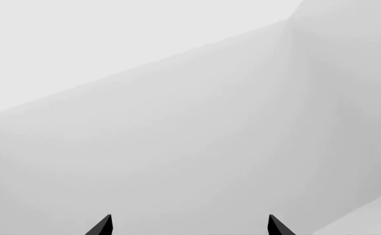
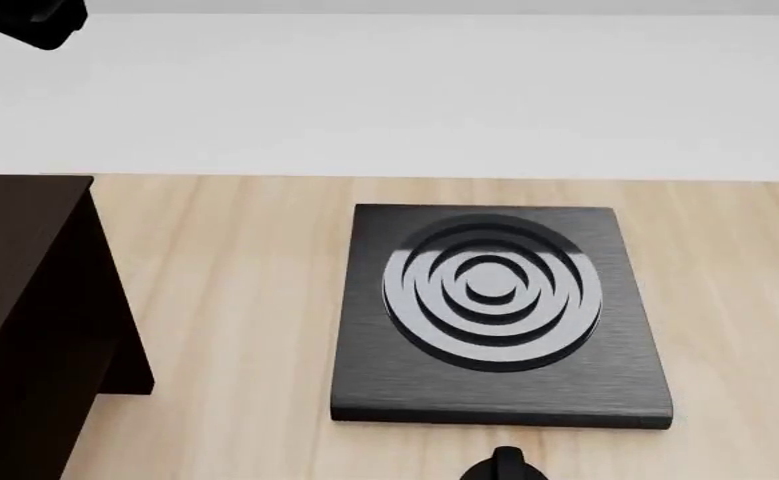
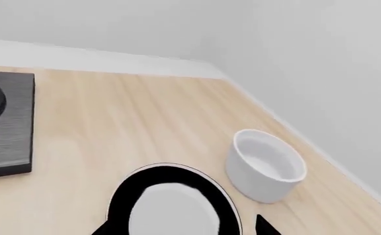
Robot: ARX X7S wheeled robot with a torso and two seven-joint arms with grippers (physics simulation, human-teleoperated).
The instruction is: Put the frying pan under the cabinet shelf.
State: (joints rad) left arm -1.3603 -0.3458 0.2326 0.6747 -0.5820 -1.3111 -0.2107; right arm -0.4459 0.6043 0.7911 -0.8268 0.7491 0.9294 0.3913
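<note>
Approach stage of the pan transfer. The right wrist view looks down on the frying pan (image 3: 172,205), black-walled with a pale inside, resting on the wooden desk (image 3: 131,117) just beside a white bowl (image 3: 266,166); its handle is out of frame. The right gripper (image 3: 180,229) hangs directly above the pan, its two dark fingertips showing at either side of the pan's body, spread apart and holding nothing; whether they touch the rim cannot be told. The left gripper (image 1: 190,226) points at blank pale wall, its fingertips likewise parted and empty. In the head view the cabinet shelf (image 2: 22,320) stands at the desk's left side, dark and boxy, well apart from the pan, which that view does not show; the square black burner plate (image 2: 496,315) with concentric rings lies between the two regions, and a small dark knob-like shape (image 2: 507,465) sits at the lower edge, unidentified. Judged step: pre-grasp, with nothing yet lifted. The next move appears to call for lowering and closing the right gripper on the rim or handle, then carrying the pan leftward past the burner plate and sliding it low into the space beneath the shelf's top.
</note>
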